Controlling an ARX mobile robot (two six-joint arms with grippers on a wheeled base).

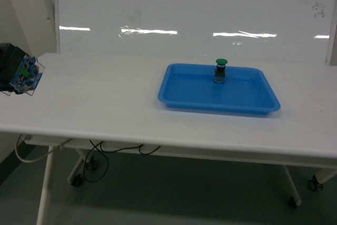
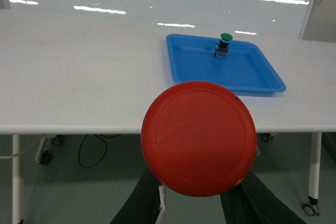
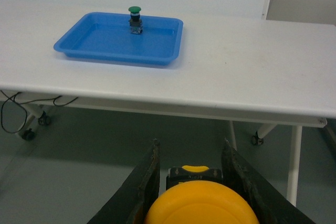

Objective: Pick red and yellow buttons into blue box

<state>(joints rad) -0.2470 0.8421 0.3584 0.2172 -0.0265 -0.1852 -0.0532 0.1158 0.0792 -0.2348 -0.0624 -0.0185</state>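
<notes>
Left claw [image 2: 191, 203] grips the red button [image 2: 198, 137], right claw [image 3: 194, 195] the yellow button [image 3: 200, 205]; both picked, neither boxed, box unseen.

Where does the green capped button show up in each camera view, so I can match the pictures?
Head: the green-capped button stands right of centre, at the far side of the shallow blue tray.
Left wrist: upper right, above the held red button.
Right wrist: upper left, far above the held yellow button.
Shared landmark: the tray on the white table.
</notes>
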